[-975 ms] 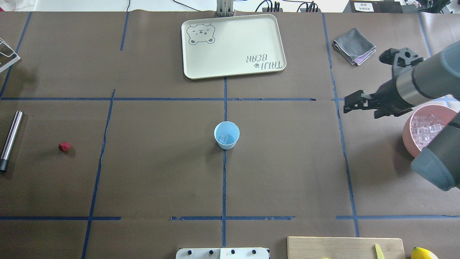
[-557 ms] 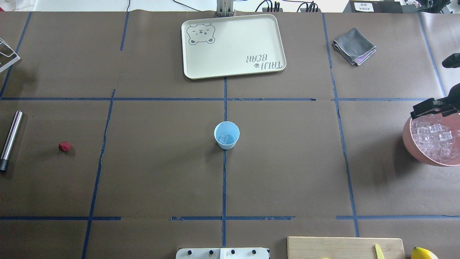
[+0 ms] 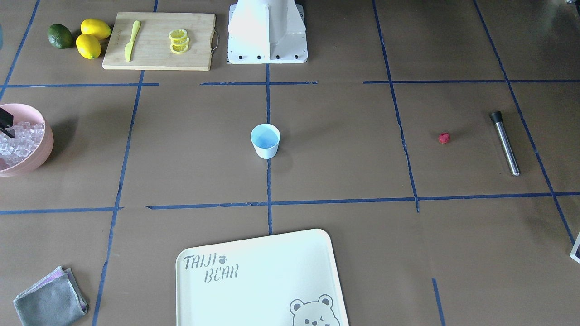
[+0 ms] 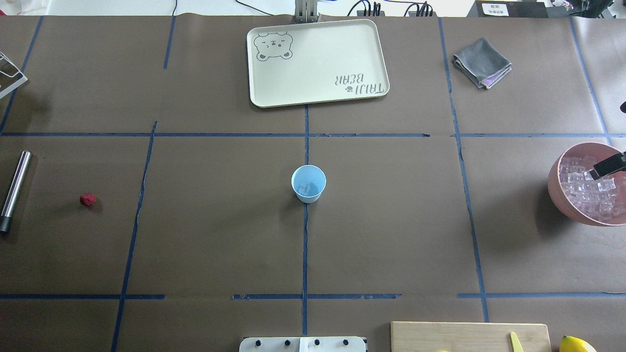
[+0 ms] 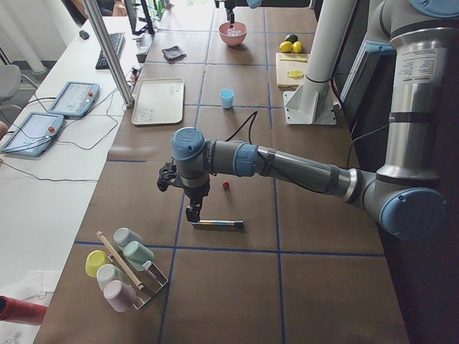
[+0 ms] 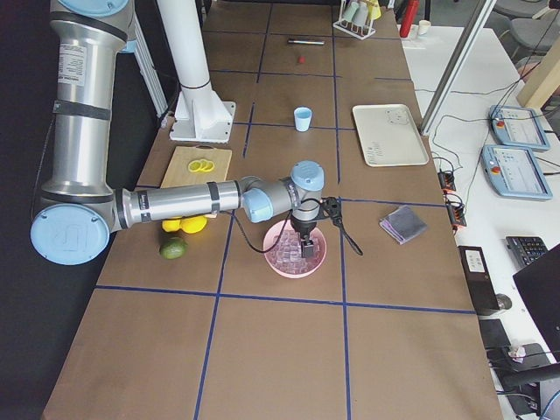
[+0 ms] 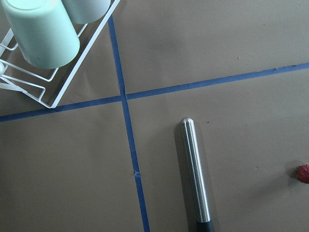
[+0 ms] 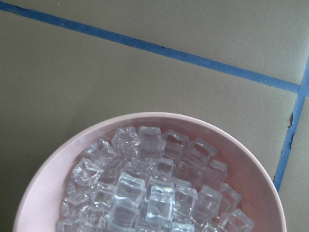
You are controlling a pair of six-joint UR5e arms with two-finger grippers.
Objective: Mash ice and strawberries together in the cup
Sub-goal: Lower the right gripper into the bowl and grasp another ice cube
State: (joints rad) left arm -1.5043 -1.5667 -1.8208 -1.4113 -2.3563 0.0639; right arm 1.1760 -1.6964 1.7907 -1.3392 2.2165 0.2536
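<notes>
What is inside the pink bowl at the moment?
The pink bowl is heaped with clear ice cubes. The right claw reaches over them. The cubes cover the bowl's bottom, so anything beneath them cannot be seen.

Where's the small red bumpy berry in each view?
Front-facing: small red bumpy berry right of middle.
Overhead: berry far left.
Exterior left: berry centre.
Exterior right: berry top, far end.
Left wrist: berry right edge.
Right wrist: not in it.
Landmark: silver metal rod beside it.

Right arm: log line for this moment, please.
right claw over ice in pink bowl | left claw above metal rod | cup upright, centre | strawberry near rod | right claw open, left claw state unclear
</notes>
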